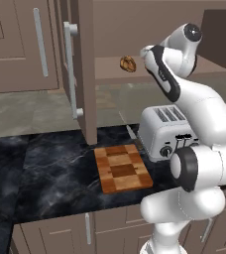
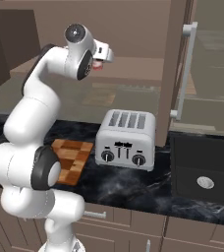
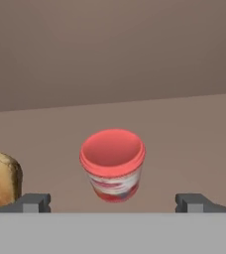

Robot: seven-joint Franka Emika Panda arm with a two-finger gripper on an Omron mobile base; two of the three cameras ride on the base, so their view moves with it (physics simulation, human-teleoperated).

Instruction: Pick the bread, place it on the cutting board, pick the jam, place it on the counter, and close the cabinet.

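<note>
While the gripper is spread wide and holds nothing, the jam stands on the cabinet shelf just ahead of it.

Seen from the hand view, the two fingertips sit well apart at either side, and the jar stands upright between their lines, not touched by either. The bread rests on the same shelf just beside the jar, at the left edge of that view; the left base view shows it inside the cabinet, whose door stands open. Below, the cutting board lies bare on the counter, next to the toaster. A sink is set into the slab beyond the toaster.
</note>
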